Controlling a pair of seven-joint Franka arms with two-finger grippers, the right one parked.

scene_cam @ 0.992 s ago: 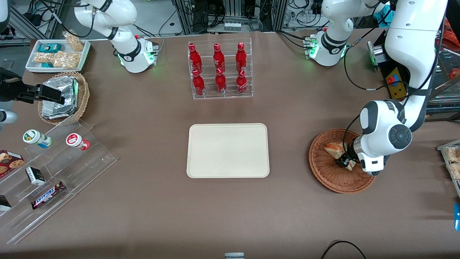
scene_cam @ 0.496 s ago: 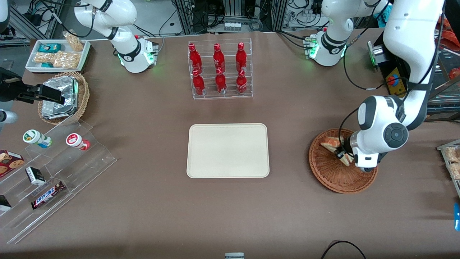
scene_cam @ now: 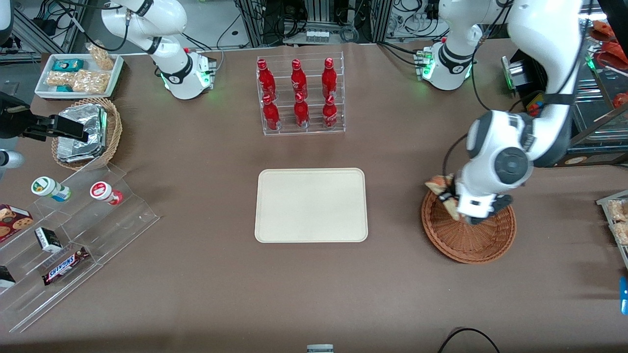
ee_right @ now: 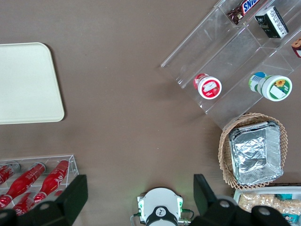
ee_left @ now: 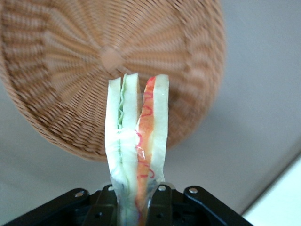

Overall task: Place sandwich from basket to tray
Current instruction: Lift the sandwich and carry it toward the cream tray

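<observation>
Jaws: clenched on the sandwich — I see them pinching only its narrow end, with the rest of the wedge sticking out free.
Gripper position: I have the gripper over the rim of the basket, at the edge that faces the tray.
Sandwich position: I see it lifted clear of the wicker, in the air above the basket's rim; the tray lies well apart, toward the middle of the table.
Slip risk: my hold is on clear wrap at one corner, so I judge the film could slide or the soft bread could compress, and the wedge could drop on the way across.
Swing risk: most of the sandwich hangs past the jaws — a fast sideways carry could make it pivot or peel out of the grip.
Landing risk: if I let go from too high, I expect it could tumble on the flat tray or land on the low rim and tip onto the table.
Path: I see bare table between basket and tray, so a collision looks unlikely to me; the bottle rack sits farther from the front camera than the tray.
Change since a second ago: the sandwich lay in the basket with the gripper down on it; now it is raised, and the arm has shifted toward the tray.
</observation>
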